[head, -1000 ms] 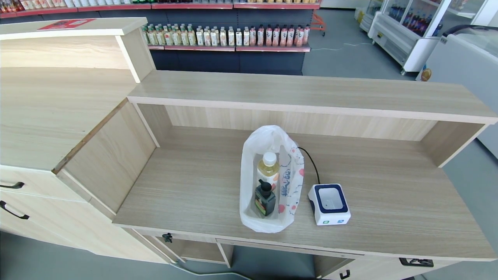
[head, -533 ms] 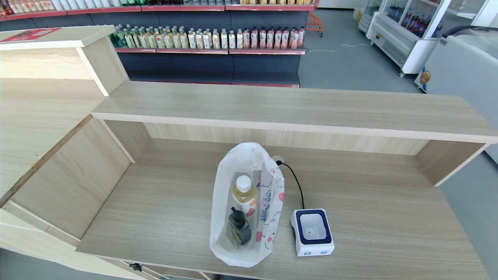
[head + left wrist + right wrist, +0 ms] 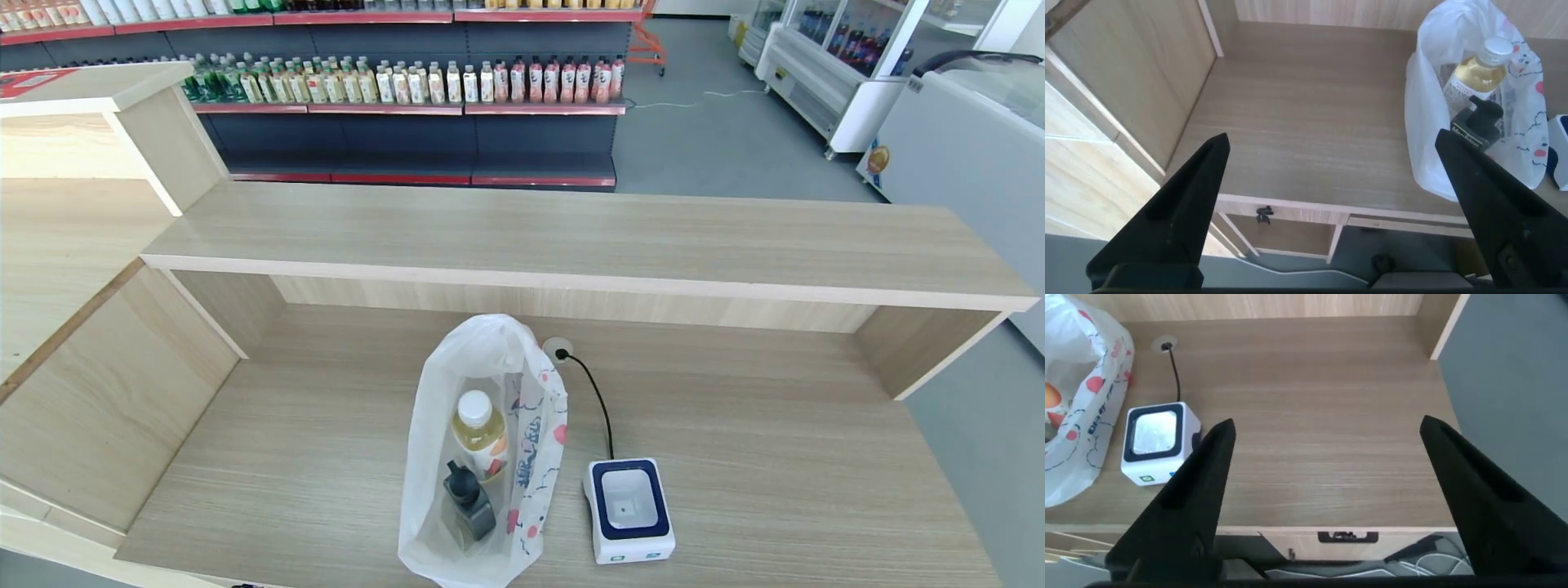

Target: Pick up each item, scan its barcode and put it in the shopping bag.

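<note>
Shopping bag (image 3: 424, 465), white plastic, stands open on the desk (image 3: 775, 457), holding an upright yellow drink bottle (image 3: 478, 429) and a dark pump bottle (image 3: 468, 506). The barcode scanner (image 3: 629, 510) sits just beside it, on the robot's right. The left tool (image 3: 1331, 139), spread and empty, hangs short of the desk's front edge, nearer the bag. The right tool (image 3: 1328, 423), spread and empty, faces the scanner side. The head view looks down on both bottles, and the wrist views add the drawers (image 3: 1290, 233) beneath.

You get bright, even light on the counter (image 3: 775, 457); soft shadow sits under the upper shelf (image 3: 571, 237). The shopping bag (image 3: 420, 457) glints faintly, and straight edges bow near the head view's borders.
</note>
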{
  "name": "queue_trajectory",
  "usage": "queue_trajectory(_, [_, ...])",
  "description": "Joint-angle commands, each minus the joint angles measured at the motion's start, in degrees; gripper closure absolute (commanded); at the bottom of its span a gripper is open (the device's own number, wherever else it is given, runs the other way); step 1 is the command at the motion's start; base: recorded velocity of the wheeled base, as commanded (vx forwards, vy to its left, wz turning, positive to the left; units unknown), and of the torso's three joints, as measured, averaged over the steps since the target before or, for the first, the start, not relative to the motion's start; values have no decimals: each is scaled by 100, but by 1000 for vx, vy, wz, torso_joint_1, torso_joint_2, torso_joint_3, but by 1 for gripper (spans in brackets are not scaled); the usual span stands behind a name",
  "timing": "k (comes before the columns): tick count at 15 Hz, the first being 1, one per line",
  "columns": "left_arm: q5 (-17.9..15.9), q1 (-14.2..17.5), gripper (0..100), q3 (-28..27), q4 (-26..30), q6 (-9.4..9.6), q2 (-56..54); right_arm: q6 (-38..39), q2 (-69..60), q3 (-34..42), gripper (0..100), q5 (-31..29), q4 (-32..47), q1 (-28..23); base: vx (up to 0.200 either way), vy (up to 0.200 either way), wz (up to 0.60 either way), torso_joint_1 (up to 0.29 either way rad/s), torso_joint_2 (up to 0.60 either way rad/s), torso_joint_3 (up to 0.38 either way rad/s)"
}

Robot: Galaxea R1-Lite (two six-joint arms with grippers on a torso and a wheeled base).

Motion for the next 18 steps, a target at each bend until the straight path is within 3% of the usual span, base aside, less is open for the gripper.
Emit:
queue_trajectory(1, [1, 15, 0, 1, -3, -8, -2, 5, 19, -7, 100, 0, -1, 11, 0, 0, 0, 0, 0, 0])
queue_trajectory(18, [1, 15, 0, 1, -3, -8, -2, -30, 19, -7, 100, 0, -1, 2, 0, 0, 0, 0, 0, 0])
